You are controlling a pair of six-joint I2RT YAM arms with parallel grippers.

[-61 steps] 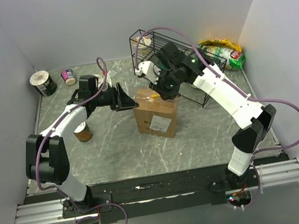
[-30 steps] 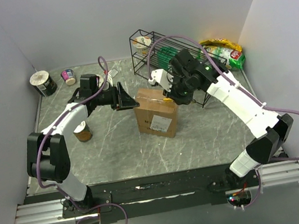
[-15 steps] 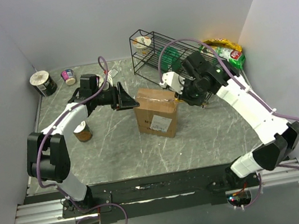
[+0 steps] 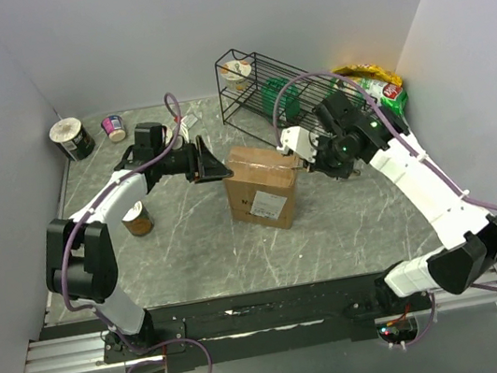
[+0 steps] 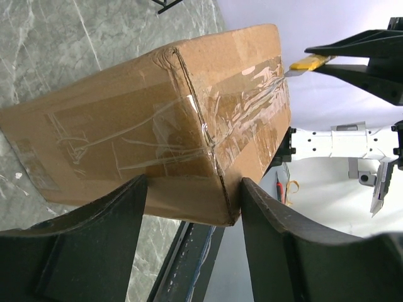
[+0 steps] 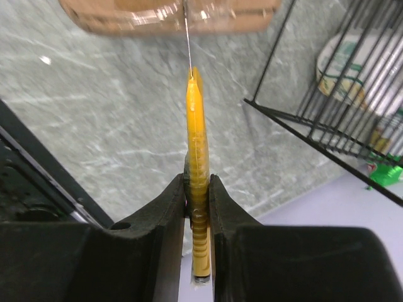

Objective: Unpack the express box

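**Knife at the right-hand rim of the carton**

On the left, the left gripper (image 4: 216, 167) has its jaws apart, and its wrist view shows the two fingers framing the carton's near lower corner. I can't tell whether they press on the cardboard. The express box (image 4: 262, 184) sits mid-table on the grey marbled table (image 4: 193, 252), taped flaps up and white label facing the arm bases.

It looks light and fairly stiff, though the walls would probably dent under a hard pinch. The glossy tape wrapped over the edges looks slippery. I'd take hold low on the bare side walls or at a corner, well away from the taped seam.

To the right, the right gripper (image 6: 197, 184) is clamped tight on a yellow knife (image 6: 198, 126), whose thin blade points at the box's top right edge. Behind it stands the wire rack (image 4: 257, 90).

Two seconds ago that gripper hung over the box top. It has since drawn out rightward past the rim, with its elbow swung wide. The box and the left arm haven't budged.
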